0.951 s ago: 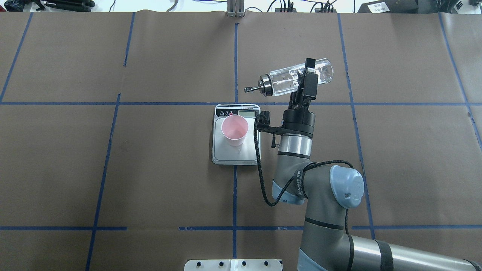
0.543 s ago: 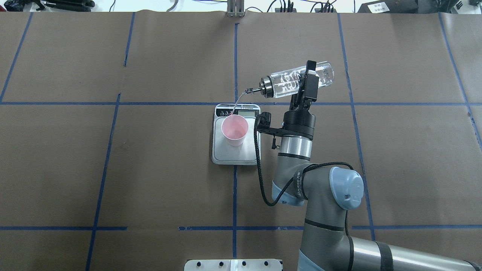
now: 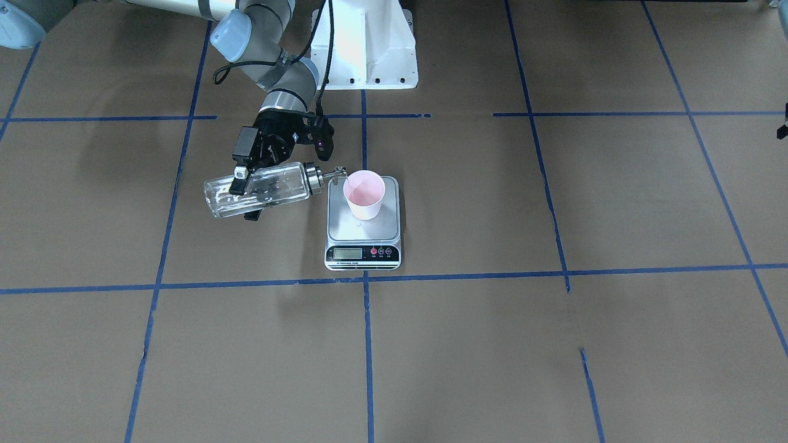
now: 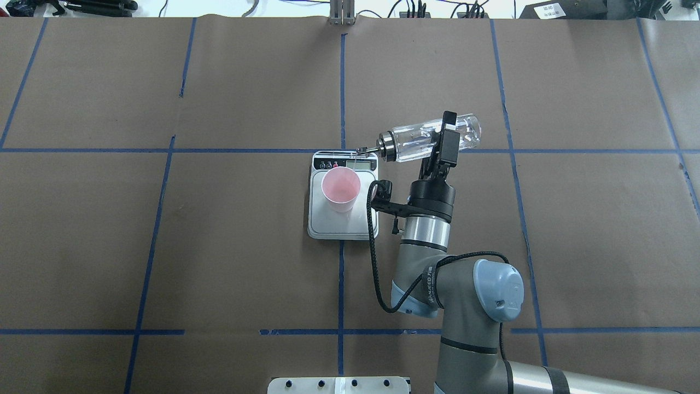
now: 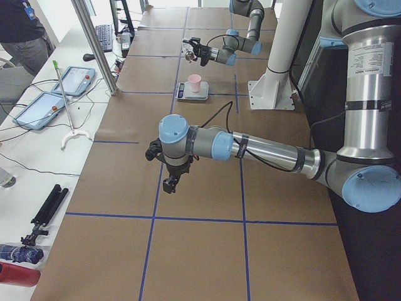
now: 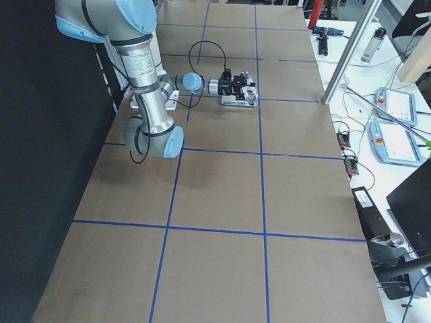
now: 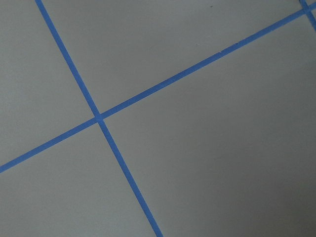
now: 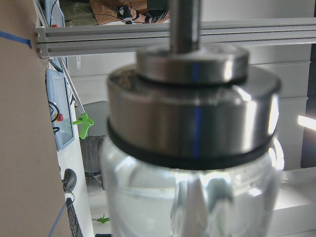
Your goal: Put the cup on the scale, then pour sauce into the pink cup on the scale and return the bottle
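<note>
**Pouring posture over the scale**

Right hand pinches the glass bottle nearly level, spout at the pink cup rim, apparently so the pour lands inside. Cup stands mid-frame on the scale. Left hand: empty, away from the scale.

the bottle is clear, glossy glass; its collar is polished silver metal with a black matt ring beneath. the cup looks like matt pink paper. the scale has a dull silver-grey plate. the surface is matt brown paper crossed by blue tape.
</note>
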Motion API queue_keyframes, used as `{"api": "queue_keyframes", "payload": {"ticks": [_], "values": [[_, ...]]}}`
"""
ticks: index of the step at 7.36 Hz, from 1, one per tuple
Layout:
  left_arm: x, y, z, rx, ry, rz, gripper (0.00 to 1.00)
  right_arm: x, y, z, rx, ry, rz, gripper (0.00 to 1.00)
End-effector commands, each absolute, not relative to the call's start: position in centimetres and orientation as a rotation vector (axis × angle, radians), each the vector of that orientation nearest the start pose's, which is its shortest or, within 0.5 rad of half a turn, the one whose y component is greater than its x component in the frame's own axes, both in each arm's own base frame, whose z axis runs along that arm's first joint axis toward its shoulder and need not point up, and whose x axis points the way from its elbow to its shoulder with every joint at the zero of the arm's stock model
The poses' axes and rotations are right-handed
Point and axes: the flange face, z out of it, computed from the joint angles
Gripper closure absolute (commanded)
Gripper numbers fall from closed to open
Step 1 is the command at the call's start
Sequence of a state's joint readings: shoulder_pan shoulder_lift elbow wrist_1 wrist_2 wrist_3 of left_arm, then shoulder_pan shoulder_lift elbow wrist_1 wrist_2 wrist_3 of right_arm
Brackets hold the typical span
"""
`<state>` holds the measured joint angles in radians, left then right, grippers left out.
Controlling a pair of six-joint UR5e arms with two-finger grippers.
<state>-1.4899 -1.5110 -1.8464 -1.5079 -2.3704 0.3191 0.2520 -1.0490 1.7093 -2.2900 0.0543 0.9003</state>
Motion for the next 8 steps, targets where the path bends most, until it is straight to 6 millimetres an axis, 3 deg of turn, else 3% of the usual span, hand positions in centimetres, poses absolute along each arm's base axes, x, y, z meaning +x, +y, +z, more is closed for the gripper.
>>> {"api": "queue_keyframes", "payload": {"ticks": [1, 8], "values": [[-2.45, -47.04, 55.82, 0.237, 0.782, 0.436, 0.0, -54.77, -37.22, 30.18, 1.351, 0.711, -0.389, 1.0], [-2.44, -47.08, 56.79, 0.219, 0.786, 0.43, 0.0, -54.9, -36.86, 30.9, 1.345, 0.733, -0.419, 1.0]]}}
